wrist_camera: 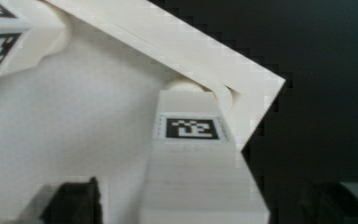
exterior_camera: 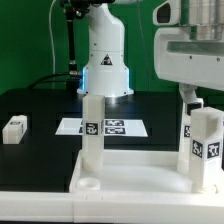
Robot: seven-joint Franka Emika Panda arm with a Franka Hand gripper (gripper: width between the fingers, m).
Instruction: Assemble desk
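Note:
The desk's white tabletop [exterior_camera: 135, 190] lies at the front with its rim up. One white leg [exterior_camera: 93, 125] stands upright in it toward the exterior view's left. A second leg [exterior_camera: 207, 148] stands at the right corner. My gripper [exterior_camera: 194, 100] hangs just above that second leg. In the wrist view this leg [wrist_camera: 197, 140], with its square marker, sits between my dark fingers [wrist_camera: 73, 200], and there is a gap on each side. The gripper [wrist_camera: 206, 202] is open. A loose leg [exterior_camera: 14, 128] lies on the black table at the far left.
The marker board [exterior_camera: 116, 127] lies flat behind the tabletop, in front of the robot's white base [exterior_camera: 105, 60]. A green wall closes the back. In the wrist view the tabletop's rim [wrist_camera: 194, 50] runs diagonally against the black table.

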